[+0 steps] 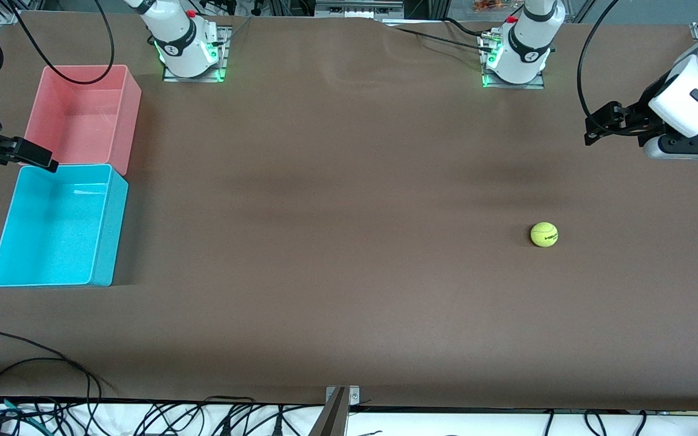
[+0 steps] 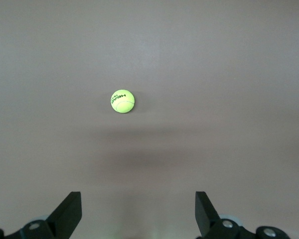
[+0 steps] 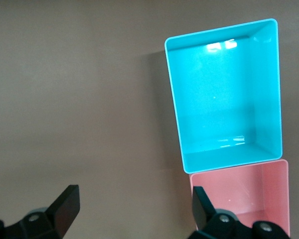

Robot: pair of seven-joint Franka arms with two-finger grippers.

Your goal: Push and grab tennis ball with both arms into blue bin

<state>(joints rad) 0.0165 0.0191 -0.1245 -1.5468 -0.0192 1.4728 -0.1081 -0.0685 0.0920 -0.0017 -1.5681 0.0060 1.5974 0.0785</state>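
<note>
The yellow-green tennis ball (image 1: 544, 234) (image 2: 122, 101) lies on the brown table toward the left arm's end, with nothing touching it. My left gripper (image 1: 597, 125) (image 2: 138, 209) hangs open and empty in the air at that end of the table, well apart from the ball. The blue bin (image 1: 109, 225) (image 3: 224, 99) stands empty at the right arm's end. My right gripper (image 1: 37, 156) (image 3: 134, 206) hovers open and empty at that end, over the bare table beside the blue and pink bins.
A pink bin (image 1: 85, 115) (image 3: 249, 194) of the same shape stands against the blue bin, farther from the front camera. Both arm bases (image 1: 190, 48) (image 1: 515, 54) sit along the table's back edge. Cables (image 1: 34, 363) trail over the front edge.
</note>
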